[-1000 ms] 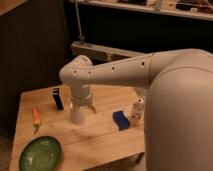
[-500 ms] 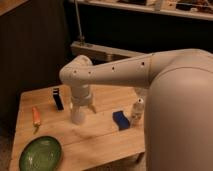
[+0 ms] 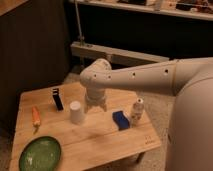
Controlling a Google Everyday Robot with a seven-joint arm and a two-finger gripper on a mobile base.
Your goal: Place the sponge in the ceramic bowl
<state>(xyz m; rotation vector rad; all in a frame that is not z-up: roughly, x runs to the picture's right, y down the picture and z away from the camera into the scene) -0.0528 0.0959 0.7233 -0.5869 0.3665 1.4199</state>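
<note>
The sponge, a small deep-blue block, lies on the wooden table right of centre. The ceramic bowl, a wide green dish, sits at the table's front left corner. My gripper hangs from the white arm above the middle of the table, just right of the white cup and a short way up and left of the sponge. It is apart from the sponge and far from the bowl.
A thin upright dark-blue-and-black box stands behind the cup. An orange carrot lies near the left edge. A small white bottle stands just right of the sponge. A metal rail runs behind the table.
The arm and gripper have shifted to the right, away from the white cup and closer to the sponge. The objects on the table have not moved.
</note>
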